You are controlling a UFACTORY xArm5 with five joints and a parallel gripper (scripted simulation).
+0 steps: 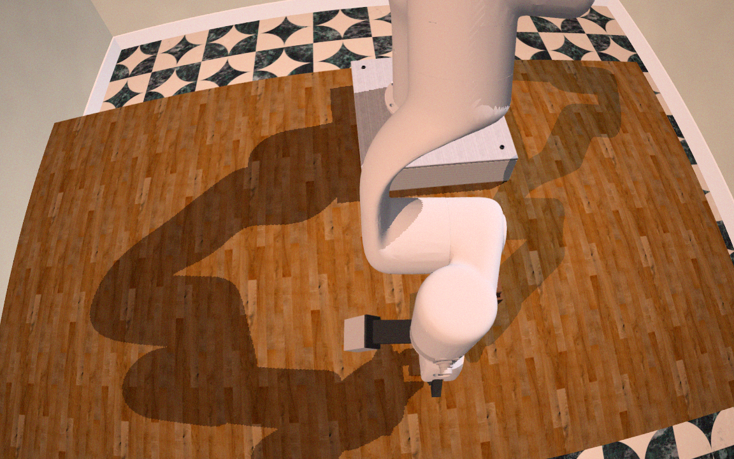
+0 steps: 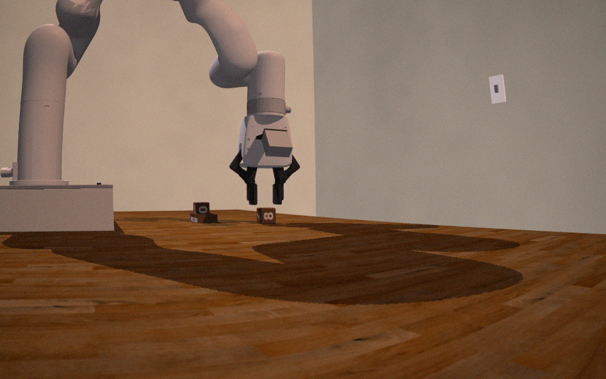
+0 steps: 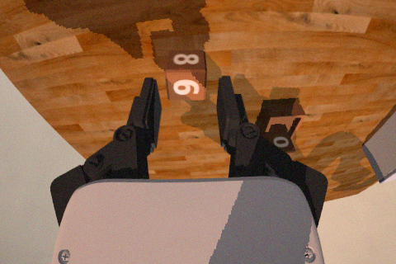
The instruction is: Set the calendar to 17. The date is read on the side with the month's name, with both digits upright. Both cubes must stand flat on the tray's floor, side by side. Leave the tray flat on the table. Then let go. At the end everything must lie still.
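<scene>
My gripper [image 2: 265, 193] [image 3: 188, 91] is open, with nothing between its fingers, and hangs just above a brown cube [image 2: 266, 216] [image 3: 186, 73]. That cube stands flat on the table; one side shows an 8 lying sideways and its top a 6 or 9 lying sideways. The brown tray [image 2: 209, 218] [image 3: 281, 106] sits apart from it, left in the exterior view and right in the wrist view. A second cube [image 2: 201, 207] [image 3: 281, 142] showing a 0 is at the tray, partly hidden by a finger in the wrist view. The month's name is not readable.
The robot's base block [image 1: 455, 171] [image 2: 37, 207] stands on the wooden table [image 1: 301, 273] [image 2: 295, 329], beyond the tray from the single cube. In the top view the arm hides the cubes and most of the tray. Arm shadows cross the table.
</scene>
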